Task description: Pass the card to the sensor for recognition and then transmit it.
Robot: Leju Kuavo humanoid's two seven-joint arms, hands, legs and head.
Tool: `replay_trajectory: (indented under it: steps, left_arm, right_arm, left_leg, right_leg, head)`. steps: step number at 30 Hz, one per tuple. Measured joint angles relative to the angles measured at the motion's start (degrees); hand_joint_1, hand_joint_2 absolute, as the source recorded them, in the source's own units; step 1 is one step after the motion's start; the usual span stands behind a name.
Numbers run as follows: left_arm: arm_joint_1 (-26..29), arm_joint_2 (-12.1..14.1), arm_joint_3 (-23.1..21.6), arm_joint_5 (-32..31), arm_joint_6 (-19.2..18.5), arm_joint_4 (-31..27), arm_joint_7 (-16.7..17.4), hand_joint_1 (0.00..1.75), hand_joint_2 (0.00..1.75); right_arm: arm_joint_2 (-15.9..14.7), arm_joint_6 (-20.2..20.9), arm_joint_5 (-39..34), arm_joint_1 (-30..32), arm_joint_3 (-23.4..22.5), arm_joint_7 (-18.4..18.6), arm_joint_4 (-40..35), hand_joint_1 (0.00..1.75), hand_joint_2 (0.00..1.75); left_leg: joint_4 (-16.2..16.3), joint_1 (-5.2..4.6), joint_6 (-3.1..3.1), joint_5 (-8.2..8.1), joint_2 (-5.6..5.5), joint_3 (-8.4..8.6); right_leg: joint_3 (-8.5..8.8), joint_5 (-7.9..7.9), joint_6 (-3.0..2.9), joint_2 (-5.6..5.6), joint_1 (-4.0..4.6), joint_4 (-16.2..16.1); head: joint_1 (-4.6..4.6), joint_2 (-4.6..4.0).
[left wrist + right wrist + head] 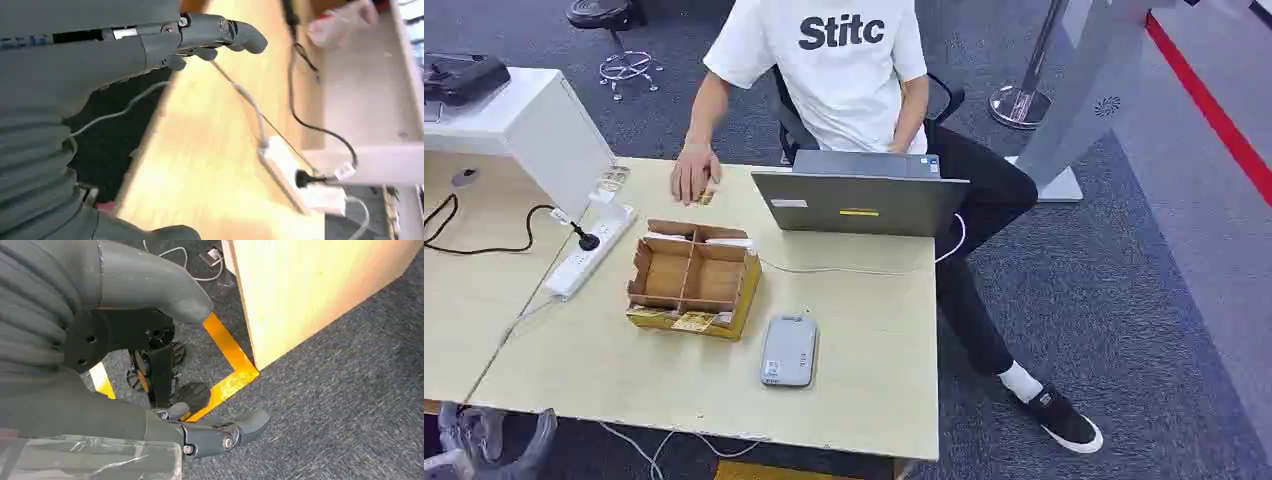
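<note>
1. Cards sit in the divided cardboard box point(692, 278) mid-table; the flat grey card reader point(789, 349) lies just beside it, toward the robot.
2. Left hand point(200, 37) hovers low at the table's near-left edge, fingers loosely extended, holding nothing.
3. Right hand point(210, 432) hangs by the table corner over carpet, empty, fingers apart.
4. Judgement: the pick hasn't started — reach into a compartment, pinch one card by its edge, then lay it flat over the reader.
5. Pale wooden table point(864, 330): power strip point(589, 250), laptop point(861, 200), a seated person's hand point(694, 175) beyond the box. Grey carpet, yellow floor tape point(227, 365).
</note>
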Motion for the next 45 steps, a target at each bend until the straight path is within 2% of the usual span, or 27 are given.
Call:
replay_trajectory:
  steps: [16,31,39,45]
  left_arm:
    - [-13.3,9.9,-14.4,-25.9,0.8,-1.7,8.1,0.00,1.75]
    - [-26.4,20.6,-28.4,-50.8,1.9,-1.6,16.8,0.00,1.75]
    - [-32.3,26.2,-35.4,-64.2,3.8,-0.8,21.6,0.00,1.75]
    - [-35.0,29.1,-39.6,-73.0,5.6,0.4,24.7,0.00,1.75]
  right_arm:
    - [0.0,1.2,0.3,-1.6,-2.3,1.0,0.0,0.00,1.75]
    - [0.0,2.0,0.9,-2.2,-4.5,2.6,0.5,0.00,1.75]
    - [-0.1,1.4,1.5,-2.2,-6.1,3.9,1.0,0.00,1.75]
    - [-0.1,0.4,1.6,-2.2,-7.0,6.2,1.4,0.00,1.75]
  left_leg:
    - [0.0,0.01,-0.06,0.08,0.06,0.01]
    - [0.0,0.01,-0.07,0.09,0.09,0.00]
    - [0.0,0.01,-0.09,0.10,0.10,-0.02]
    - [0.0,0.01,-0.09,0.10,0.10,-0.02]
  right_leg:
    - [-0.04,0.10,-0.05,0.04,0.00,0.0]
    - [-0.06,0.13,-0.08,0.12,0.00,0.0]
    - [-0.08,0.14,-0.08,0.13,0.00,0.0]
    - [-0.08,0.14,-0.08,0.13,0.00,0.0]
  head:
    - [0.00,0.00]
    - [0.00,0.00]
    - [0.00,0.00]
    - [-0.02,0.00]
